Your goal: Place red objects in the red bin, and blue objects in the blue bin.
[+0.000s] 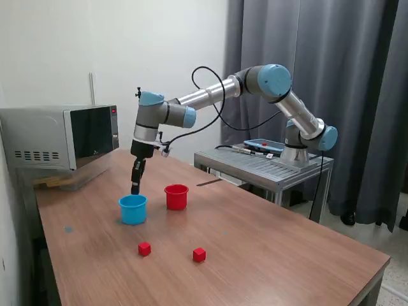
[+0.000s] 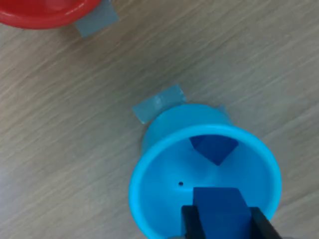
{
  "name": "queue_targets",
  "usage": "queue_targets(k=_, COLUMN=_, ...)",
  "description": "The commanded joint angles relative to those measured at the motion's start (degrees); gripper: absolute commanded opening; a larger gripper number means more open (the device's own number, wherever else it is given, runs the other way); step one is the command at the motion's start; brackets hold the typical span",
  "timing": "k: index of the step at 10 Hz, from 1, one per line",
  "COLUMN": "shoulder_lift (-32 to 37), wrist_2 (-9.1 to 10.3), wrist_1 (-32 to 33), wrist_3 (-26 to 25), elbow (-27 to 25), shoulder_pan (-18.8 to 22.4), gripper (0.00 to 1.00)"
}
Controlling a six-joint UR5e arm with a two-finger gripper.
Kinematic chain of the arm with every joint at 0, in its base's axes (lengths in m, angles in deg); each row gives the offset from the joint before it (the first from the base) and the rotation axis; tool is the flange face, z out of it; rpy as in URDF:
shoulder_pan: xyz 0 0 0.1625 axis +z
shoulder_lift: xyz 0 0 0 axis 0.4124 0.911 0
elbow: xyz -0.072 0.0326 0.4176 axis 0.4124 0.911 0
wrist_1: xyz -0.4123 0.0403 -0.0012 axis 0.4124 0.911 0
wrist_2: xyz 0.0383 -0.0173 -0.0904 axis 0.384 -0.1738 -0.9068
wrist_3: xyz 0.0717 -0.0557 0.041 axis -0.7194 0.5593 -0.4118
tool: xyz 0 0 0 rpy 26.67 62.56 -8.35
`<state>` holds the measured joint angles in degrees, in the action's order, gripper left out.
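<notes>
Directly above the blue bin [image 1: 132,209] the gripper [image 1: 135,188] hangs, its two black fingers [image 2: 193,225] clamping a blue cube [image 2: 221,209] over the open mouth; a second blue cube [image 2: 214,148] lies inside. Seen in the exterior view, the red bin [image 1: 176,196] stands near at the blue bin's 2 o'clock, a bare strip of table [image 1: 268,248] between them. Two red cubes [image 1: 145,248] [image 1: 199,255] sit well apart toward 5 o'clock. The microwave [image 1: 60,137] blocks 10 o'clock.

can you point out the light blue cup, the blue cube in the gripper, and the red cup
small round light blue plastic cup [image 2: 149,191]: wrist view, on its inner wall.
small dark blue cube held between the fingers [image 2: 221,209]: wrist view, on its top face.
small round red plastic cup [image 1: 176,198]: exterior view, on its outer wall.
</notes>
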<state>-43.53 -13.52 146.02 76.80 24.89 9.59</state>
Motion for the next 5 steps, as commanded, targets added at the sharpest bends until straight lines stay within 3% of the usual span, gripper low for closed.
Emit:
queue_targets(k=1, shoulder_lift=-0.59, wrist_2=0.00, wrist_1=0.37, wrist_3=-0.07, elbow=-0.10, shoulder_pan=0.00, gripper=0.00)
queue_targets(k=3, shoulder_lift=-0.68, wrist_2=0.00, wrist_1=0.37, wrist_3=-0.15, elbow=-0.19, shoulder_pan=0.00, gripper=0.00)
queue_targets(k=4, shoulder_lift=-0.68, wrist_2=0.09, wrist_1=0.37, wrist_3=-0.16, elbow=-0.19, shoulder_pan=0.08, gripper=1.00)
queue_targets(k=5, shoulder_lift=-0.68, wrist_2=0.09, wrist_1=0.37, wrist_3=-0.16, elbow=-0.19, shoulder_pan=0.08, gripper=1.00)
